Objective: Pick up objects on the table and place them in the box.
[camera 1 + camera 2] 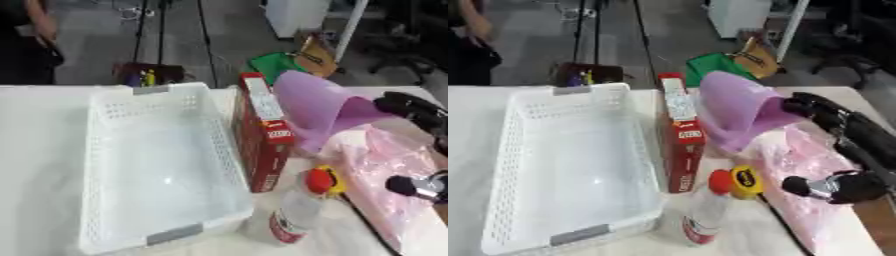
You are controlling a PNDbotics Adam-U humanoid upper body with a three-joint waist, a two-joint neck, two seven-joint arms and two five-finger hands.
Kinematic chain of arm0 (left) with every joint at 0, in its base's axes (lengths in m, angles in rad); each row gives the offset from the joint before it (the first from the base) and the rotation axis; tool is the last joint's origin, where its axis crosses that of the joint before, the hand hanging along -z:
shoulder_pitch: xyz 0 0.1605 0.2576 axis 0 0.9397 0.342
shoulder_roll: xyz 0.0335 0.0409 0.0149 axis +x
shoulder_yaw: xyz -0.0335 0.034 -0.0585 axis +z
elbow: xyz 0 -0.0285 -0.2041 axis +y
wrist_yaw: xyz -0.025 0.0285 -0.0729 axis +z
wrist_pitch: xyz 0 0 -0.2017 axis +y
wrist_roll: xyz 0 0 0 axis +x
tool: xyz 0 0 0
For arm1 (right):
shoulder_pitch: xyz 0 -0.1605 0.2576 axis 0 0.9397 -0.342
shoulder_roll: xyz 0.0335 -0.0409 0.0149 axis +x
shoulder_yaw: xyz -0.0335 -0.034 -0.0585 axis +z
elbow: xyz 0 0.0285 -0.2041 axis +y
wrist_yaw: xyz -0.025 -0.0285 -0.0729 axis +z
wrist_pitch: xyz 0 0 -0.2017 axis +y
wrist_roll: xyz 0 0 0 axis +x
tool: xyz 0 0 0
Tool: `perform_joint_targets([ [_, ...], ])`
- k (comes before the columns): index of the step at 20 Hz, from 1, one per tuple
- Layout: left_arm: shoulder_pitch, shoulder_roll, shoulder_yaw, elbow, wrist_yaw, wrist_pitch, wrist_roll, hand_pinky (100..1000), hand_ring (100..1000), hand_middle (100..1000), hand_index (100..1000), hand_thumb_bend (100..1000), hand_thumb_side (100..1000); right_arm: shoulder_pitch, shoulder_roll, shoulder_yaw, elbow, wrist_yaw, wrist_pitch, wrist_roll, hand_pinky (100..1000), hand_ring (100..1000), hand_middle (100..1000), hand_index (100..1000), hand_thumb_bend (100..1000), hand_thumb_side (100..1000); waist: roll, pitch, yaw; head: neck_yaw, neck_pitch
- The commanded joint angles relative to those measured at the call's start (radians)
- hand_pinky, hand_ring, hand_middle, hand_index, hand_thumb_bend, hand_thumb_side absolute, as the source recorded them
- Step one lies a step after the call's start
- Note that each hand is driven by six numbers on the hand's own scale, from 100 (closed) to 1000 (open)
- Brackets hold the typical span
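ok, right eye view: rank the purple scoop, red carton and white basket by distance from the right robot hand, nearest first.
1. Purple plastic scoop: held at its handle by the right robot hand.
2. Tall red cardboard carton: standing just left of the scoop.
3. White perforated plastic basket: farthest, on the left.

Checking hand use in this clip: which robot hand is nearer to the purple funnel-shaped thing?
Right. The right hand grips the purple funnel-shaped thing at its narrow end, beside the red box. The left hand shows in neither view.
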Motion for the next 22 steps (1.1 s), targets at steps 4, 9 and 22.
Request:
perform_joint_targets([
  [4, -0.003, 0.027, 0.002, -0.018, 0.0, 0.0, -0.007, 844, 824, 760, 763, 100, 1000, -0.031, -0.088, 0.058, 0.09, 0.004, -0.103, 0.021, 919, 1000, 924, 987, 769, 902, -0.004, -0.031, 0.003, -0.009, 0.005],
  [9, -0.002, 0.03, -0.002, -0.018, 0.001, 0.0, -0.016, 844, 824, 758, 762, 100, 1000, -0.057, -0.153, 0.13, 0.152, -0.035, -0.155, 0.07, 924, 1000, 926, 991, 772, 835, -0.01, -0.034, 0.005, -0.014, 0.012],
  [22, -0.001, 0.03, -0.008, -0.018, 0.006, -0.002, -0.03, 844, 823, 752, 756, 100, 1000, -0.132, -0.165, 0.222, 0.263, -0.078, -0.18, 0.128, 923, 1000, 895, 970, 799, 779, -0.016, -0.038, 0.013, -0.034, 0.019],
])
